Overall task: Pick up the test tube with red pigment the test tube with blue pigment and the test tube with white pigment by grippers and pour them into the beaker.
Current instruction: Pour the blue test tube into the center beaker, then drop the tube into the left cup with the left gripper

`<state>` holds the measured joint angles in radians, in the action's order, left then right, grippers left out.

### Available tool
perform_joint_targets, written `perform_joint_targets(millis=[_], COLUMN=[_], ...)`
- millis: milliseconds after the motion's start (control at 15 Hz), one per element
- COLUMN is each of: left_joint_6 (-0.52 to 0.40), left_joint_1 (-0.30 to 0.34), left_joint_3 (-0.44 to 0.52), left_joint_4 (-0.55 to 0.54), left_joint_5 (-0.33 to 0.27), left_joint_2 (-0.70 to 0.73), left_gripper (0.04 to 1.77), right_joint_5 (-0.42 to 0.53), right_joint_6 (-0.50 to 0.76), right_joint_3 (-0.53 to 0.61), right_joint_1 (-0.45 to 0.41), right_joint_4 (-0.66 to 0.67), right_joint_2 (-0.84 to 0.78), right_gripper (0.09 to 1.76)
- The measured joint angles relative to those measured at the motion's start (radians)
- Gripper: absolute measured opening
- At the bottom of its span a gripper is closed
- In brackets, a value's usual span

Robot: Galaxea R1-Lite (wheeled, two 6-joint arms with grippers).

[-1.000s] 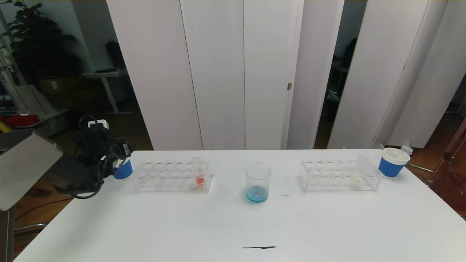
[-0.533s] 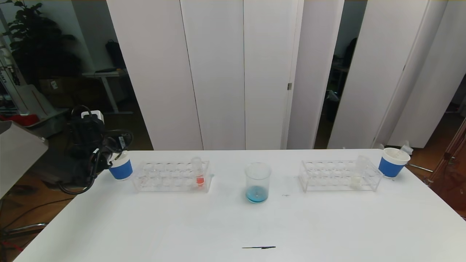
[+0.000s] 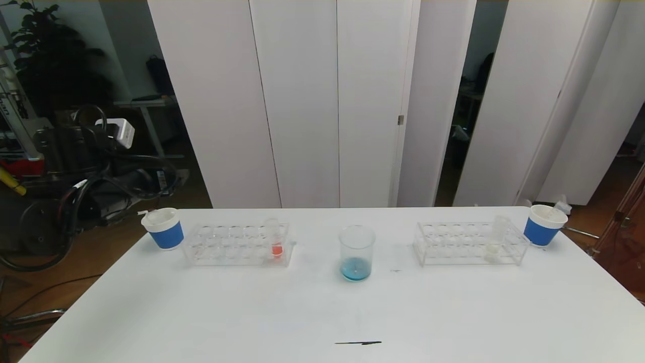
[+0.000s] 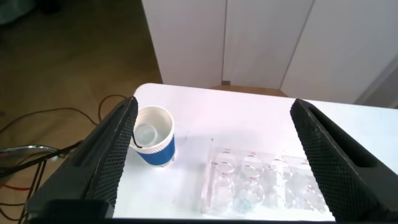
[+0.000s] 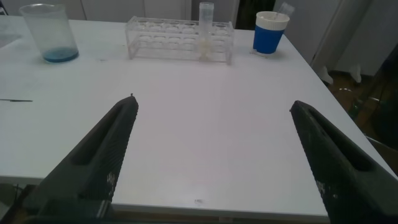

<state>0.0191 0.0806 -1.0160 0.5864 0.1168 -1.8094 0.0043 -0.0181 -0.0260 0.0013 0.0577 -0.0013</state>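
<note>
Head view: beaker [image 3: 357,253] with blue liquid mid-desk [image 3: 322,312], red tube [image 3: 275,237] in left rack [image 3: 237,245], white tube [image 3: 496,237] in right rack [image 3: 471,244].
Left wrist: left end effector [image 4: 214,155] released, above cup [image 4: 152,135].
Right wrist: right end effector [image 5: 211,155] released, at the desk's near edge.
</note>
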Motion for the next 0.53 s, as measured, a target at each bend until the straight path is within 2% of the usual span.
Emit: perform_joint_targets(millis=[133,267,400,533], left_joint_6=[-0.006,-0.017,-0.101,-0.192], left_joint_1=[-0.045,-0.087,-0.143,-0.213], left_joint_3=[0.088,0.172,0.241,0.296], left_joint_4=[-0.045,-0.081,-0.122,-0.137], left_joint_5=[-0.087,-0.140,-0.189,-0.199], left_joint_2=[0.110,0.196,0.260,0.299], left_gripper=[1.75,1.75,1.75,1.75], right_joint_5=[0.000,0.000,0.000,0.000], right_joint_6=[0.000,0.000,0.000,0.000], right_joint_3=[0.000,0.000,0.000,0.000], right_joint_1=[0.000,0.000,0.000,0.000], right_joint_4=[0.000,0.000,0.000,0.000], right_joint_2=[0.000,0.000,0.000,0.000], right_gripper=[1.75,1.75,1.75,1.75])
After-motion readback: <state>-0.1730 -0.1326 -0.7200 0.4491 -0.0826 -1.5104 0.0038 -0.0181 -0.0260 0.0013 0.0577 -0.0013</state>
